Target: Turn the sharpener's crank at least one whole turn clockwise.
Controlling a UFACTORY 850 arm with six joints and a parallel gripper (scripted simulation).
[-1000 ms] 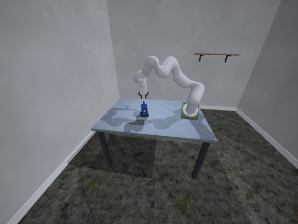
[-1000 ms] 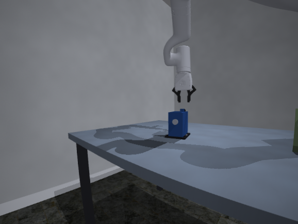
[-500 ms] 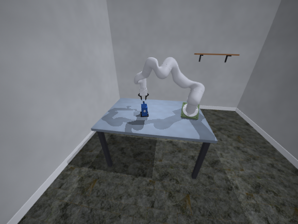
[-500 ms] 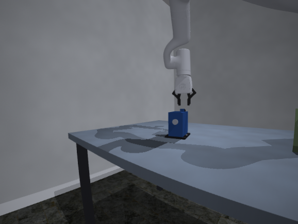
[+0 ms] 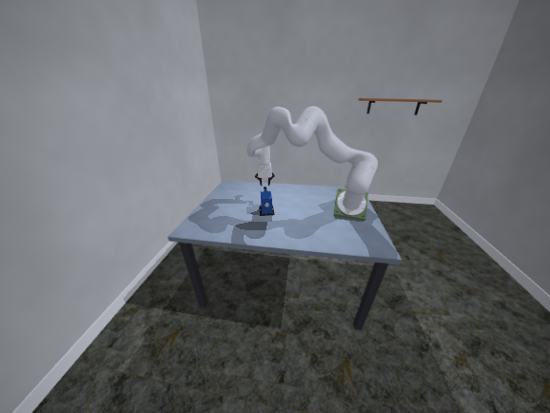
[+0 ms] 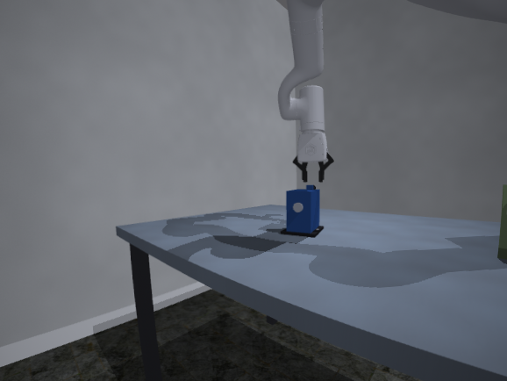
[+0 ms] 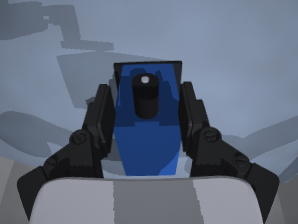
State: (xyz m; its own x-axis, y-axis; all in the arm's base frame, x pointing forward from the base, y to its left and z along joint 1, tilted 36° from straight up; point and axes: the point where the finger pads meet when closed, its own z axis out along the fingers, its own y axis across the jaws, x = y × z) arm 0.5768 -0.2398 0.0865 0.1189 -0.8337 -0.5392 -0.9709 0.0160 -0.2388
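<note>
The blue pencil sharpener (image 6: pixel 303 212) stands on a black base on the grey-blue table; it also shows in the top view (image 5: pixel 266 202) and the wrist view (image 7: pixel 148 123). Its crank knob (image 6: pixel 310 188) pokes up at the top behind the body; in the wrist view the knob (image 7: pixel 145 96) is a dark cylinder with a pale end. My gripper (image 6: pixel 313 176) hangs straight down just above the knob, fingers open and empty, apart from it. It also shows in the top view (image 5: pixel 265 183) and the wrist view (image 7: pixel 147 106), its fingers to either side of the sharpener.
The arm's green and white base plate (image 5: pixel 351 205) sits at the table's far right. A wooden shelf (image 5: pixel 400 101) hangs on the back wall. The left wall stands well away from the sharpener.
</note>
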